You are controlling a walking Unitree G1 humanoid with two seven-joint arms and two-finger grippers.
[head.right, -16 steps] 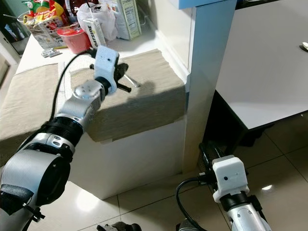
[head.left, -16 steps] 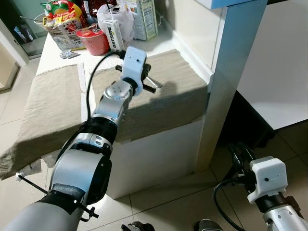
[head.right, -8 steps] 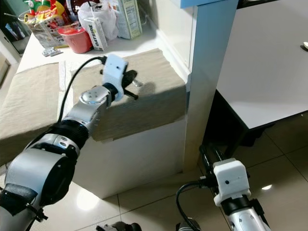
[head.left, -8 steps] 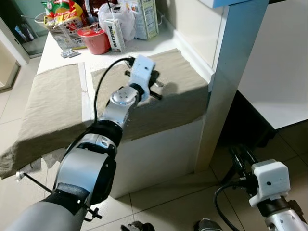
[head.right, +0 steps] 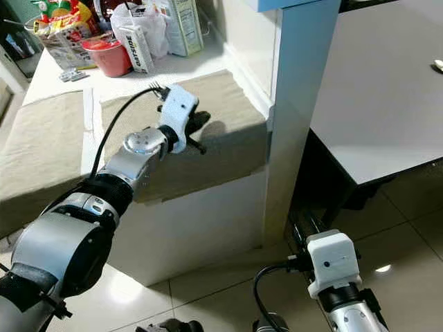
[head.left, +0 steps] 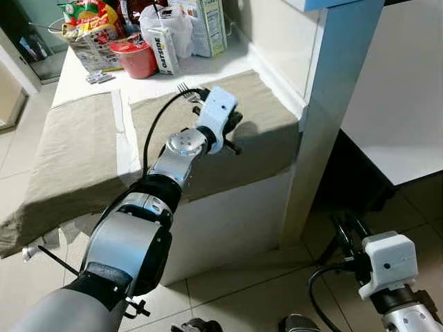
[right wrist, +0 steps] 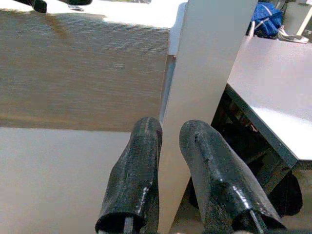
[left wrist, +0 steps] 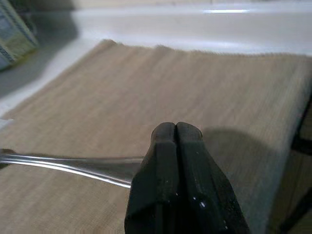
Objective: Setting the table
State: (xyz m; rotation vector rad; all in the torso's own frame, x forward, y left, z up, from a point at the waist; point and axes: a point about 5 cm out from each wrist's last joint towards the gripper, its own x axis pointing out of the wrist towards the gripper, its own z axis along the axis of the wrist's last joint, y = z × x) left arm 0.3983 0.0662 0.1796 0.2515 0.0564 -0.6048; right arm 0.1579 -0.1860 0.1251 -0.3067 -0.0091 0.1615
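Fork (head.left: 185, 88) is the one thing to carry: it lies on the tan cloth (head.left: 263, 111) beneath the closed, empty left gripper. Its long handle sticks out sideways, prongs toward the boxes. The right gripper (right wrist: 165, 146) hangs low with fingers a little apart, far from it.

A low white counter (head.left: 228, 228) draped in beige woven cloth (head.left: 69, 159) stands on glossy pale floor tiles (head.right: 408, 228), beside a light-blue pillar (head.left: 332, 104) and white tabletop (head.right: 374, 90).
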